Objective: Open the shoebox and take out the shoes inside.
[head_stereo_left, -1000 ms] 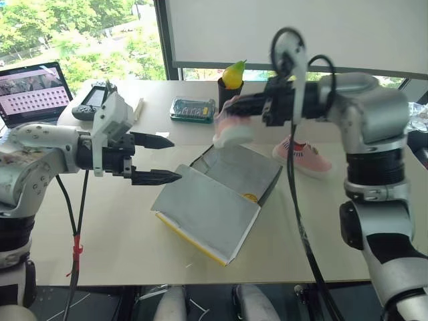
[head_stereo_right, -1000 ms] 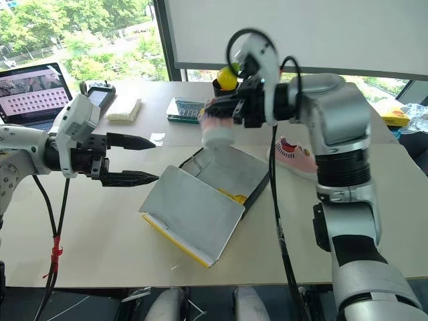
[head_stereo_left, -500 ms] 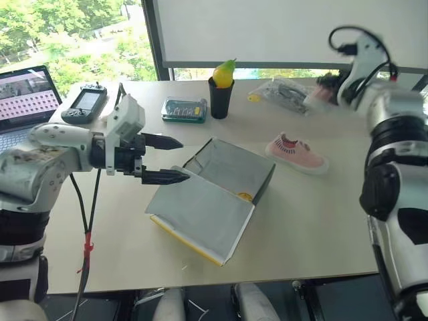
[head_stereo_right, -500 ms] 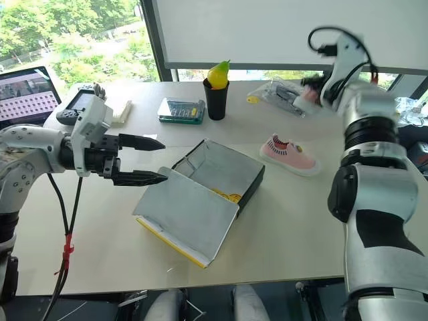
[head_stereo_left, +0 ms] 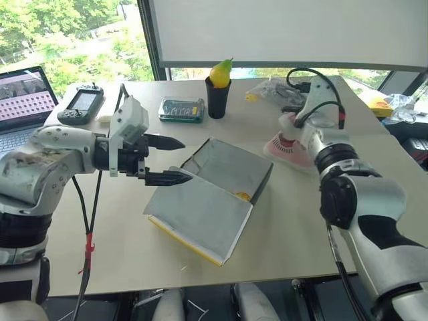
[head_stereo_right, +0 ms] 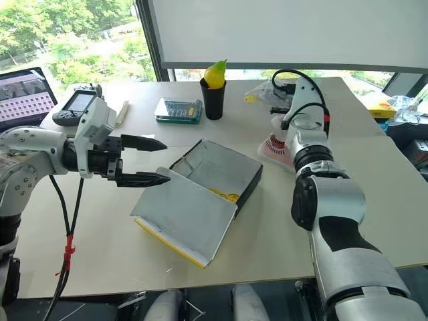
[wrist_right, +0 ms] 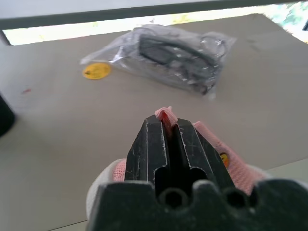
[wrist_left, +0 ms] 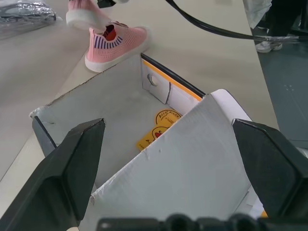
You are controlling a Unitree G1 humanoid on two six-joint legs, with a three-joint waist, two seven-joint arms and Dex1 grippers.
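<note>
The shoebox [head_stereo_left: 231, 167] lies open mid-table, its pale grey inside bare except for yellow stickers [wrist_left: 161, 126]. Its lid [head_stereo_left: 200, 210] is folded out toward me. My left gripper [head_stereo_left: 184, 159] hangs open just left of the box, above the lid's edge, with nothing between its fingers. One pink shoe [head_stereo_left: 289, 151] rests on the table to the right of the box. My right gripper [wrist_right: 171, 126] is shut on the collar of the second pink shoe [wrist_right: 214, 147], which is held low right beside the first one [wrist_left: 115, 42]. I cannot tell whether it touches the table.
At the back stand a black cup with a yellow pear-shaped thing [head_stereo_left: 218, 93] and a green-edged case [head_stereo_left: 181, 109]. A clear bag with dark contents [wrist_right: 173, 57] lies beyond the shoes. A handheld controller [head_stereo_left: 80, 103] and a laptop [head_stereo_left: 23, 97] are at the far left.
My right arm swung from above the box out to the right and down, carrying the shoe to beside the one on the table. The left gripper stayed put; the view shifted.
</note>
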